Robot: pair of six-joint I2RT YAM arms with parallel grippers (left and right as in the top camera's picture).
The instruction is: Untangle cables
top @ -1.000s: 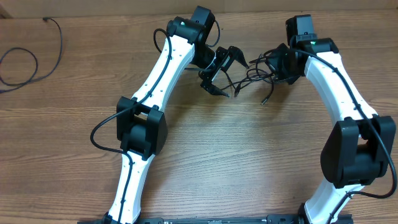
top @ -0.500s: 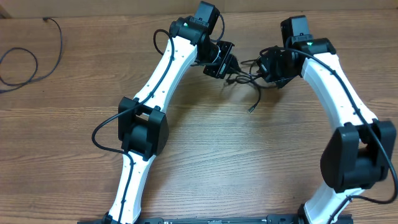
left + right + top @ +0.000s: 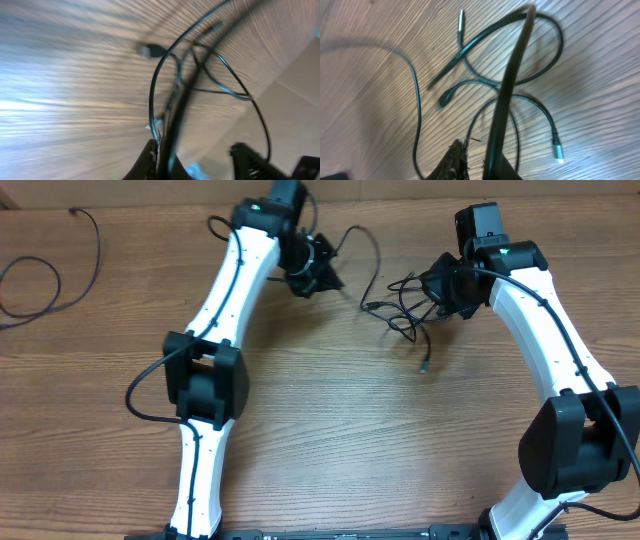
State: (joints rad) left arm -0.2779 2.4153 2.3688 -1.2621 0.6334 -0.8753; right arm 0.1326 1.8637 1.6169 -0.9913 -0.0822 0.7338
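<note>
The cables are thin black cords in a loose tangle at the back of the table between my two grippers. My left gripper is shut on one cable, which arcs up from the jaws and drops back to the tangle. In the left wrist view this cable runs straight out of the shut left gripper. My right gripper sits at the tangle's right side. Its jaws stand slightly apart, with a cord lying against the right finger. A silver plug lies beside them.
Another thin black cord lies in a loop at the far left of the wooden table. A loose plug end trails toward the table's middle. The table's back edge is just behind both grippers.
My left gripper shut on a cable and pulled it left and back, away from the tangle. The right gripper's jaws eased apart. The tangle spread and its plug end swung.
</note>
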